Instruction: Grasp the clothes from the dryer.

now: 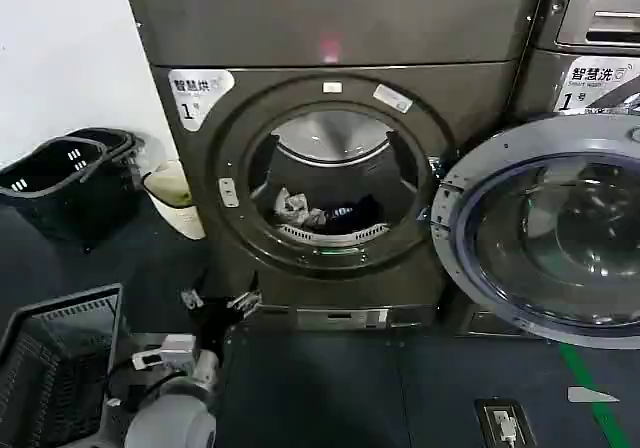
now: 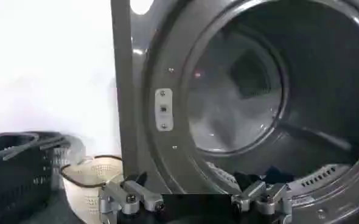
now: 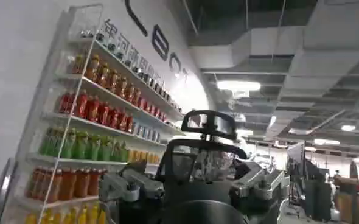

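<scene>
Large bronze-grey metal front-loading dryer [image 1: 330, 148] across centre of head view, white "1" label at its upper left, small red light on the top panel. Round porthole open; glass-and-chrome round door [image 1: 545, 233] swung out to the right edge of frame, in front of a second machine [image 1: 590, 38] with an LG badge, upper right.

Dark perforated plastic baskets [image 1: 65, 183] against white wall, left of frame; cream slotted basket [image 1: 175, 198] just beside dryer's lower left corner. Black mesh crate [image 1: 55, 368] at lower left corner.

Inside drum, at its floor: clothes [image 1: 325, 213], a small pale grey-white fabric piece with dark blotches on the left, black and navy garments touching it on the right, all lying on the white ribbed grille. In left wrist view, dark garments [image 2: 261, 178] low in the drum, near lower centre of frame.

Left gripper [image 1: 218, 301] in lower left-centre of head view, below and left of porthole rim, outside the drum, well apart from the clothes. Fingers spread wide, nothing between them; same in left wrist view [image 2: 195, 198], fingertips [image 2: 128, 198] along bottom edge, aimed at the porthole.

Right gripper [image 3: 195, 189] in right wrist view, lower centre, fingers released and apart, empty, facing shelves of coloured bottled drinks [image 3: 94, 128] on the left.
</scene>
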{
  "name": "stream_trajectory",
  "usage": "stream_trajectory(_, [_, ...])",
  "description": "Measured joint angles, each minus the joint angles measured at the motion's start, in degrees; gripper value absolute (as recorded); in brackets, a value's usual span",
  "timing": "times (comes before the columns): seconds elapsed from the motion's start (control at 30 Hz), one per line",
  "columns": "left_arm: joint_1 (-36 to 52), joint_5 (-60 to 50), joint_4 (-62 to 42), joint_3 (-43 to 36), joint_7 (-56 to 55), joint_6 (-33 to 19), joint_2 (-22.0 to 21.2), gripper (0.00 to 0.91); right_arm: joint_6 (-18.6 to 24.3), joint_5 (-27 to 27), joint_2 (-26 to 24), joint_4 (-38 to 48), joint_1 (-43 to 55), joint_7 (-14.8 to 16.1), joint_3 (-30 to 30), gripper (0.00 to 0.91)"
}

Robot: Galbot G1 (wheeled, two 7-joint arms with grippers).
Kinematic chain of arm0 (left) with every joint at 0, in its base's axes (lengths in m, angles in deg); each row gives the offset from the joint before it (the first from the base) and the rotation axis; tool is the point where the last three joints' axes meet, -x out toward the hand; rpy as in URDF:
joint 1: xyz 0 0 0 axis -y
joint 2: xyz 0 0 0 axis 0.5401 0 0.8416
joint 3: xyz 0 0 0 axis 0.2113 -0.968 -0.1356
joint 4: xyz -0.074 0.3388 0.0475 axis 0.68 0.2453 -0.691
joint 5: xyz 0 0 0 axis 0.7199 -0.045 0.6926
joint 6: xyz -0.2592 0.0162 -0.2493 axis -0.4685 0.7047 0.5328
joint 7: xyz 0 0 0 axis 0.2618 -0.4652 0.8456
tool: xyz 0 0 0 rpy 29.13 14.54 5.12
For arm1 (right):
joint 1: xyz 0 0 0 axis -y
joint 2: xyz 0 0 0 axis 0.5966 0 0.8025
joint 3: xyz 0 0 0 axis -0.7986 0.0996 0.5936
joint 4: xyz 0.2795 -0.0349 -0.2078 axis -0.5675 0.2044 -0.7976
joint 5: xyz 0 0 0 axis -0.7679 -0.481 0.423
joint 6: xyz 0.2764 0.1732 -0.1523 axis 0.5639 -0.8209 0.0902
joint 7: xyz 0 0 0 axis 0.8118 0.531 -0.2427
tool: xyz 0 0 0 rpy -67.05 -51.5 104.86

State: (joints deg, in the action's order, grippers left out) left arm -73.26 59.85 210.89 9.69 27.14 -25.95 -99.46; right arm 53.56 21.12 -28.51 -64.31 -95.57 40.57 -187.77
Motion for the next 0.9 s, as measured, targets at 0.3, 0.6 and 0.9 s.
stream_trajectory(0.3, [0.0,-0.2,-0.1,0.0,-0.4,0.0,-0.2,0.907,0.8,-0.9,-0.1,0.4,0.2,-0.3,0.0,0.907])
stream_trajectory(0.6, [0.2,-0.2,-0.4,-0.4,-0.4,0.0,-0.1,0.907,1.2,-1.4,0.1,0.2,0.0,-0.3,-0.2,0.907])
stream_trajectory(0.9, [0.2,-0.1,-0.4,-0.8,-0.4,0.0,0.0,0.907,1.3,-1.7,0.4,-0.3,-0.2,-0.2,-0.3,0.907])
